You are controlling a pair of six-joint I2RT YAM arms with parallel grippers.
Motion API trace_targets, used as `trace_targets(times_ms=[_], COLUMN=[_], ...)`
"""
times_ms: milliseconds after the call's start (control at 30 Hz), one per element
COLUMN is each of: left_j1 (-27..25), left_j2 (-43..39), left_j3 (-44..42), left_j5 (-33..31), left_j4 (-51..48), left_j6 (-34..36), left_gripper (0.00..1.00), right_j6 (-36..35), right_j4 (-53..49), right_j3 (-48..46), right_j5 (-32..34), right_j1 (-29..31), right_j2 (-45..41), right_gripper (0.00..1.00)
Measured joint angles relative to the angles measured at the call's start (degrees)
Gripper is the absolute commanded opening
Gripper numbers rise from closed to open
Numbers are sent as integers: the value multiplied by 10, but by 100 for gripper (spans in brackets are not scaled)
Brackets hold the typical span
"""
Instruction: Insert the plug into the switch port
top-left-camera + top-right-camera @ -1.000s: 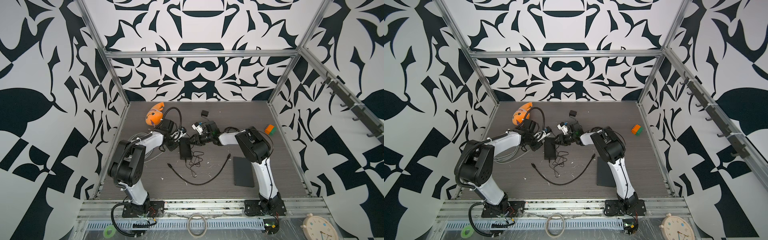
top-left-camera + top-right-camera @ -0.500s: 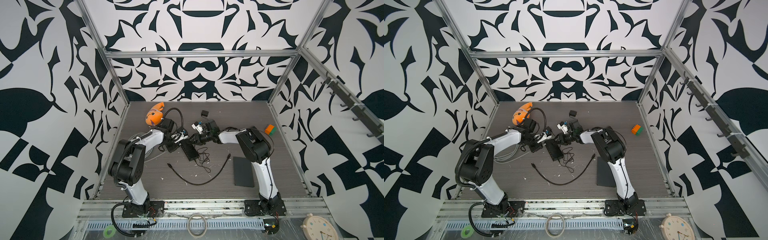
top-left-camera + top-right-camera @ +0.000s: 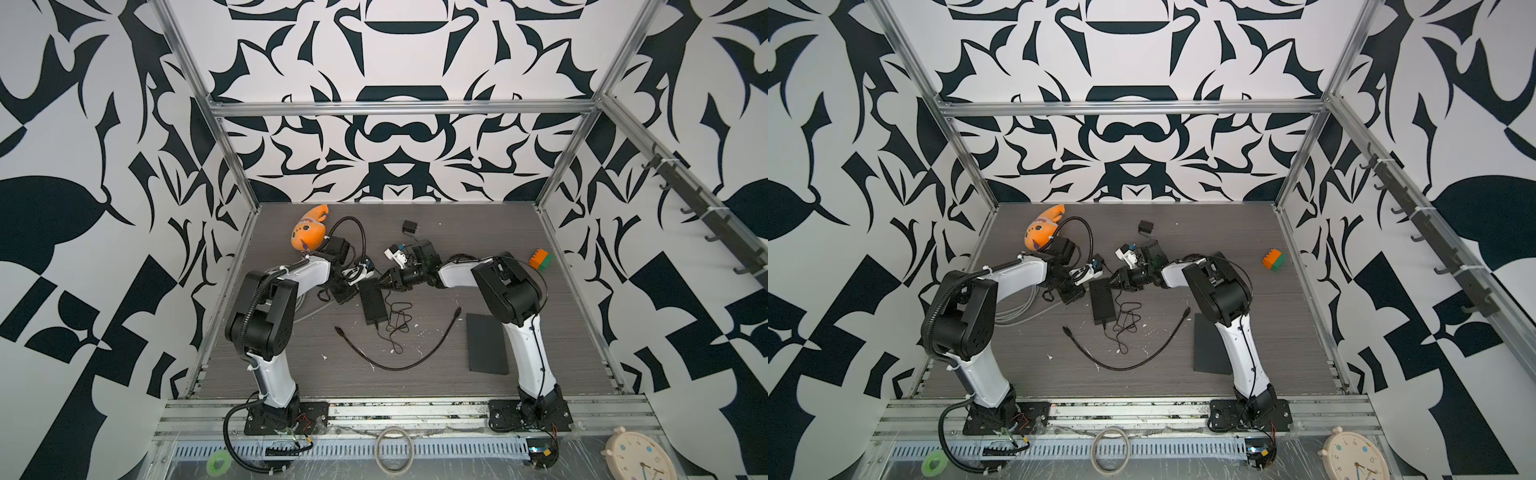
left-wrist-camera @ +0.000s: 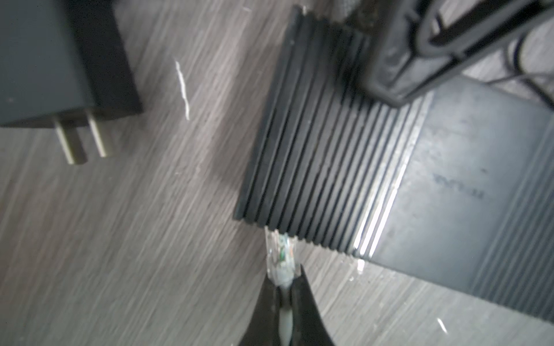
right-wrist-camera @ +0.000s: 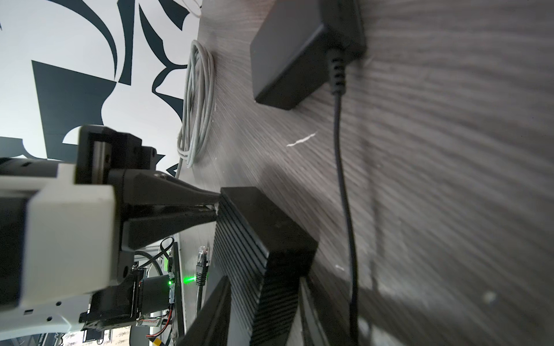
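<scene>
- Black ribbed plastic switch box (image 4: pixel 314 155), crossed by one silvery stripe.
- Clear plastic cable plug (image 4: pixel 280 254), green flecks inside.
- Pale grey coiled cable (image 5: pixel 196 102).
- Orange plush fish (image 3: pixel 309 235).
- Dark grey wood-grain tabletop (image 3: pixel 478 232).
- Orange-and-green toy block (image 3: pixel 541 259).

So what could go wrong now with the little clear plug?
1. The left claw pinches only the back end of the plug, so it could tilt or slip when pushed.
2. Its tip meets the ribbed edge of the switch, where no port shows, so it may just jam.
3. If the right claw slips, the switch could slide away.
</scene>
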Motion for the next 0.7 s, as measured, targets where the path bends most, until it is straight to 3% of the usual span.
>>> trace_targets(times_ms=[300,700], left_j1=[5,53], left_j2=[0,-12], left_j3=[-2,52], left_j5=[-2,16], left_j4=[2,-100], left_j6=[31,95], left_gripper=[0,0], right_j6=[-1,-30], right_j4=[2,-72], right_j3=[1,23], right_j5=[-9,21], right_j1=[-2,-7], right_j2=[3,-8], right_gripper=[41,42])
